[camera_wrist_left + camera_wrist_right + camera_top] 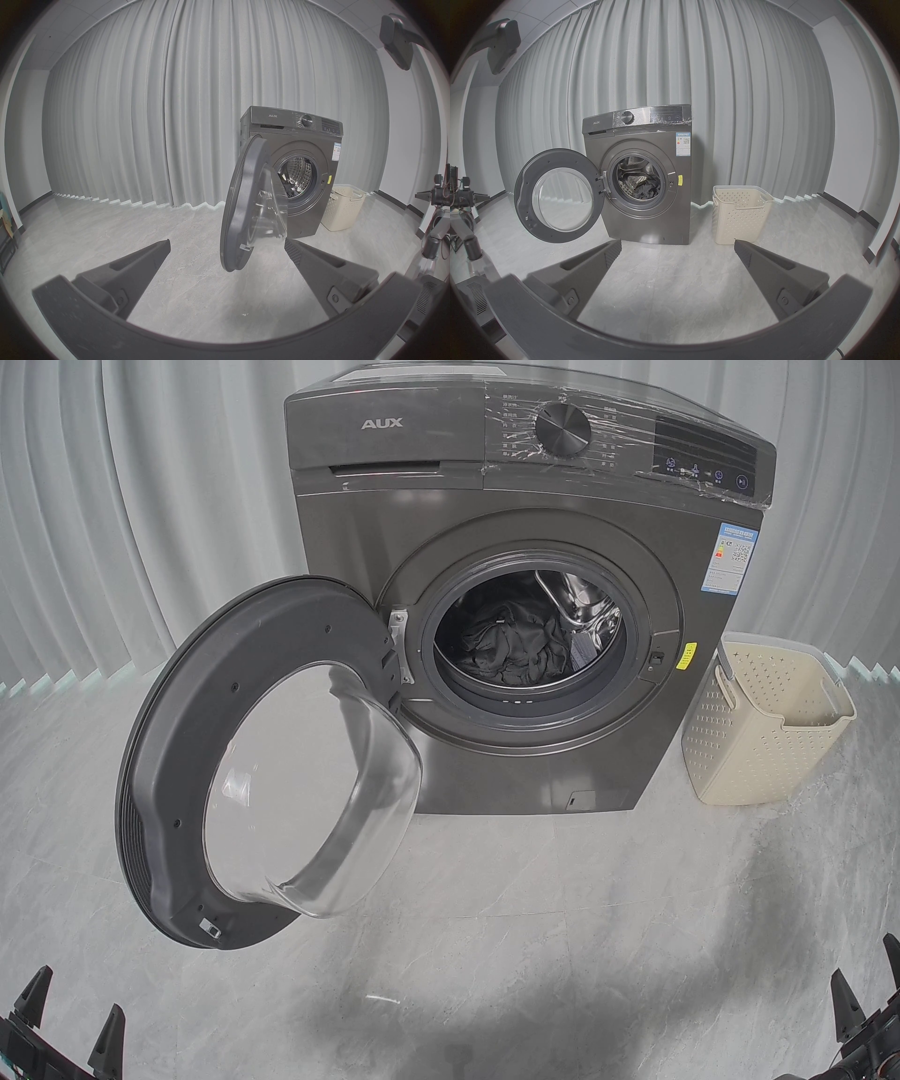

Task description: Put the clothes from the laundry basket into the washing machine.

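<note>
clothes (511,641) lie as a dark crumpled heap inside the washing machine, well apart from both end effectors.

left end effector (75,1007) hangs low over the floor (562,922) at the near left, spread wide and gripping nothing; in its wrist view the two dark fingers (126,272) stand far apart with bare floor between them. right end effector (864,969) sits low at the near right, likewise wide and holding nothing.

farther out from the left end effector is the door (169,763), round, with a grey rim and a clear bulging window. it is swung fully open to the robot's left on a hinge at the left edge of the opening. the left wrist view sees it nearly edge-on.

behind it stands the washing machine (525,772), dark grey, on the floor and facing the robot. its drum (591,608) is shiny metal, and the heap rests in the lower left part of it. it looks like more than one garment, though the folds are too tangled to be sure. a round dial (562,428) sits on the top panel, which is wrapped in clear film.

laundry basket (750,754), cream with perforated walls, stands upright on the floor just beside the machine on the robot's right. the right wrist view shows a narrow gap between the two. a pale pleated curtain (141,501) hangs behind everything.
</note>
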Robot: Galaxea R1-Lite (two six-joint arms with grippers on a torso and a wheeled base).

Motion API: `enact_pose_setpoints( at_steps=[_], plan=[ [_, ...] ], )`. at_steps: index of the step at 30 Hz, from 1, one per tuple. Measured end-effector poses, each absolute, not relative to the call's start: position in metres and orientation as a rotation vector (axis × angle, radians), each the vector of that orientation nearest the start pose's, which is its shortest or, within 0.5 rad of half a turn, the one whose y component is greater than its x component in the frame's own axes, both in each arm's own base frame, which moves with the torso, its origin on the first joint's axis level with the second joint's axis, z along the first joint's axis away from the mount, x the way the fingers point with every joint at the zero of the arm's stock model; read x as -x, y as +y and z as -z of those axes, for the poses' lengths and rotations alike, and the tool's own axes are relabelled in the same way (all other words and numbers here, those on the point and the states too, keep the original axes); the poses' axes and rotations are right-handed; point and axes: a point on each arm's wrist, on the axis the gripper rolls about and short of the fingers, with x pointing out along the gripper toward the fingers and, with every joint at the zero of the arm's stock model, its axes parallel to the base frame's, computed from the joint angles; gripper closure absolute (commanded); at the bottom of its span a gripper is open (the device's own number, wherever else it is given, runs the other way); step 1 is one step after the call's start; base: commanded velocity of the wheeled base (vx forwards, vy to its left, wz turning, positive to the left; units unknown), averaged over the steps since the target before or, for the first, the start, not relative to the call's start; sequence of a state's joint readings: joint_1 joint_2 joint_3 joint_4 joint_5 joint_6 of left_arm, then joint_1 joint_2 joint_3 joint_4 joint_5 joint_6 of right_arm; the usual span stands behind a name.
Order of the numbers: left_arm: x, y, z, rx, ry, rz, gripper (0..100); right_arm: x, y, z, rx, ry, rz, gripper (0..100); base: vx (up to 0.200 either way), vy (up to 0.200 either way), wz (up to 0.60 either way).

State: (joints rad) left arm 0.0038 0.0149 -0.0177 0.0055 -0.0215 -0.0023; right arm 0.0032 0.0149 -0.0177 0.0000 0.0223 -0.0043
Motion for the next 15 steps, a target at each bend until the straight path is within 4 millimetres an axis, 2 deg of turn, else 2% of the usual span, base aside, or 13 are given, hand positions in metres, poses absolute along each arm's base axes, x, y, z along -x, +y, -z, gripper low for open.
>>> enact_pose_setpoints(
  at_steps=[5, 7, 11, 15],
  plan=[
    [0.023, -0.001, -0.082, 0.009, -0.011, 0.021, 0, 0.023, 0.0, -0.081, 0.004, -0.002, -0.026, 0, 0.0, 0.0, 0.0],
    [0.025, -0.001, -0.09, 0.012, -0.044, 0.028, 0, 0.023, 0.0, -0.081, 0.004, -0.002, -0.026, 0, 0.0, 0.0, 0.0],
    [0.029, -0.002, -0.119, 0.014, -0.108, 0.074, 0, 0.023, 0.0, -0.081, 0.004, -0.002, -0.026, 0, 0.0, 0.0, 0.0],
    [0.02, -0.002, -0.143, 0.017, -0.079, 0.125, 0, 0.023, 0.0, -0.081, 0.004, -0.002, -0.026, 0, 0.0, 0.0, 0.0]
  ],
)
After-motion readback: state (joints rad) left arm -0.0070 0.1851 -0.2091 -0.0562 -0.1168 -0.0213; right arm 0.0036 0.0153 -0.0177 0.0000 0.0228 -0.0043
